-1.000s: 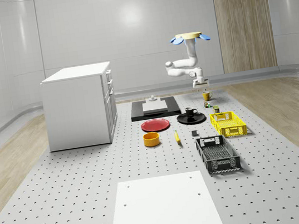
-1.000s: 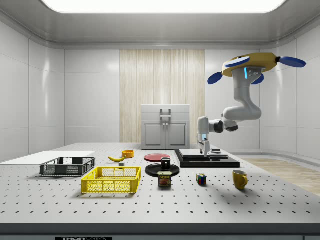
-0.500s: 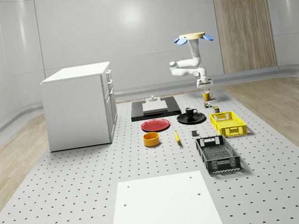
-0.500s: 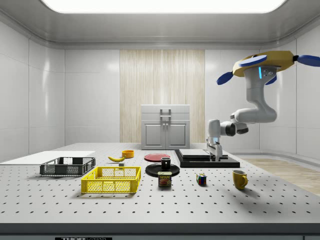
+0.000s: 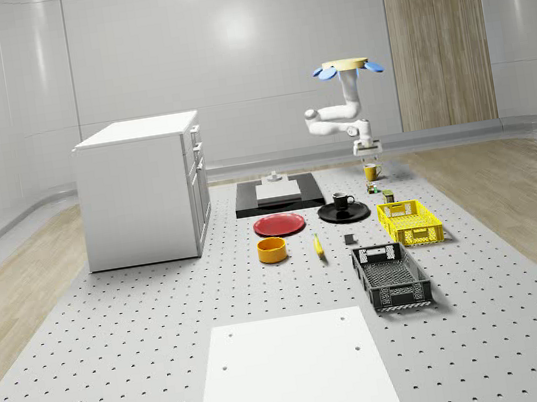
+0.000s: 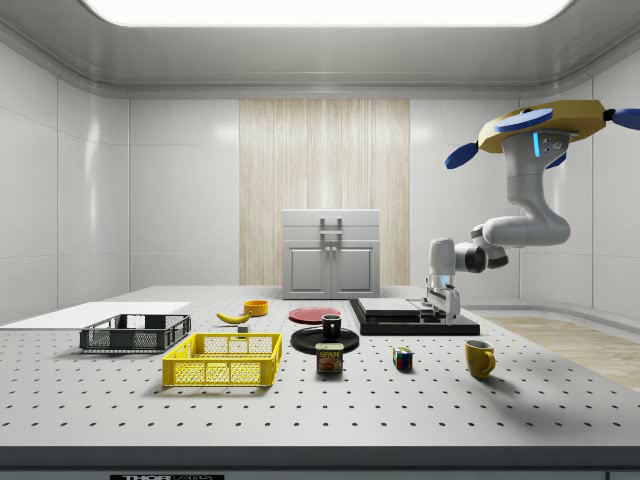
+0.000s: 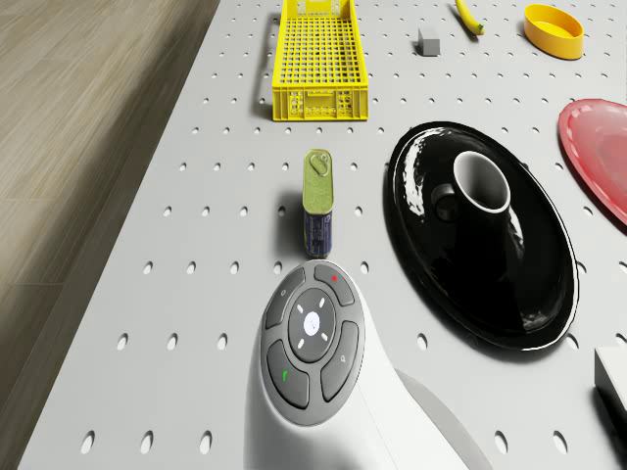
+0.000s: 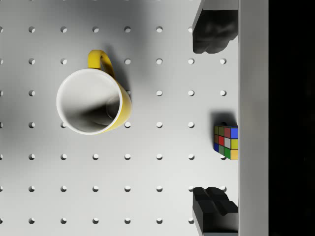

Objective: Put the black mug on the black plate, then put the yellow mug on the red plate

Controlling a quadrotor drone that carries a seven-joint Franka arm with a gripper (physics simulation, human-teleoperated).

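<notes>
Rubik's cube [image 8: 226, 143] partly behind hand [image 8: 215, 118]

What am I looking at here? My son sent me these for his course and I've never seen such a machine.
These are simulator renders of a flying robot: a drone carrying a white arm that ends in a two-finger gripper.

Two pictures come from fixed cameras, one looking down the room, one from the side. One comes from the drone's body, one from the arm's wrist.

The drone hovers above the far end of a pegboard table. The gripper hangs open just above the table, near a yellow mug, holding nothing.

A black mug already stands on a black plate; the red plate is bare. Also there: a Rubik's cube, a tin can, a yellow basket.
</notes>
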